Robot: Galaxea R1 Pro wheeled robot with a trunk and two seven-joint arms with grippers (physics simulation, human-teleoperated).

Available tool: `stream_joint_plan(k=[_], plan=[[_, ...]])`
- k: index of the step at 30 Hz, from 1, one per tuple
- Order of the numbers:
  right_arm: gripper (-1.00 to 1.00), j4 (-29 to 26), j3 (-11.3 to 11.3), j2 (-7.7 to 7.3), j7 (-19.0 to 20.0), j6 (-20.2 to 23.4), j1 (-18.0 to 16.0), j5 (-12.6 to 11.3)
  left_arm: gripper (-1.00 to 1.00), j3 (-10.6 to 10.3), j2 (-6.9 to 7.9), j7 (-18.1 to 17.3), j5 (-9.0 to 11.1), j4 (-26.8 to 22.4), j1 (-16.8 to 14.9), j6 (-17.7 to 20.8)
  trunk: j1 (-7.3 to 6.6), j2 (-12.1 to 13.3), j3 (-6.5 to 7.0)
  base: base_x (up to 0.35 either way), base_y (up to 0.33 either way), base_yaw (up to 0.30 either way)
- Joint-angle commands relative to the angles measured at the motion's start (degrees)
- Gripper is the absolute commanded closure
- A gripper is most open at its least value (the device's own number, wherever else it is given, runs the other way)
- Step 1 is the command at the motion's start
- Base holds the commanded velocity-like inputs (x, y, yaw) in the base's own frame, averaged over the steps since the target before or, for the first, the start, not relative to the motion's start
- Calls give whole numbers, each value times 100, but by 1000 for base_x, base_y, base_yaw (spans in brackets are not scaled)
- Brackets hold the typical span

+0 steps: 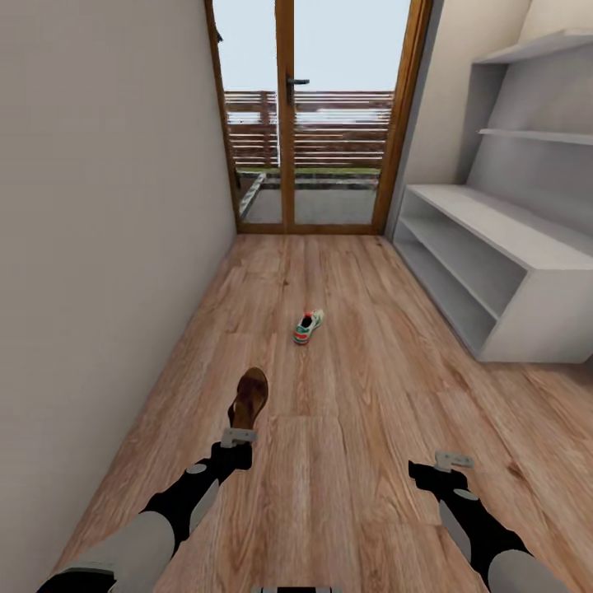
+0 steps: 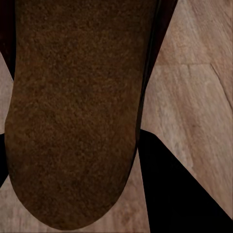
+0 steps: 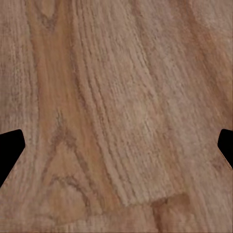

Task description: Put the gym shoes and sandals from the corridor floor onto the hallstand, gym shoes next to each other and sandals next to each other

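Note:
One dark brown sandal [image 1: 249, 398] sticks out forward from my left gripper [image 1: 240, 431], which is shut on its heel end. The left wrist view has the sandal's rough brown sole [image 2: 73, 111] close up between the black fingers [image 2: 184, 194]. One white gym shoe [image 1: 308, 326] with green stripes and an orange-red heel lies on the wood floor [image 1: 371, 395] mid-corridor, well ahead of both grippers. My right gripper [image 1: 451, 461] hangs open over bare planks, its fingertips [image 3: 7, 150] far apart. The pale grey hallstand [image 1: 527, 247] stands along the right wall. The other shoe and sandal are out of view.
A plain wall [image 1: 107, 247] runs along the left. A wood-framed glass door [image 1: 317, 115] closes the corridor's far end. Floating shelves [image 1: 535, 132] hang above the hallstand. Open floor lies between me and the hallstand.

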Motion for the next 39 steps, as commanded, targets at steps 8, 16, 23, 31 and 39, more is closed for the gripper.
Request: stream_joint_plan(k=[8,16,23,31,39], plan=[[-100,141,16,117,-15,-176,-1,-55,100,-17,45,-16,-4,26,-4,-32,2,-2,-5,350,0,0],[-100,169,17,209,-18,-200,-1,-59,100,-18,50,-11,0,31,-4,-28,2,-2,-5,350,0,0],[-100,203,15,311,-12,-295,-1,-60,100,-22,44,0,-1,-17,-4,-38,2,-2,-5,350,0,0],[-100,254,10,448,-10,-562,-1,-62,100,167,46,-2,19,-334,-4,-70,2,-2,-5,350,0,0],[-100,259,2,484,-10,-596,-1,-55,100,248,95,-6,21,-766,-4,-51,2,-2,-5,350,0,0]])
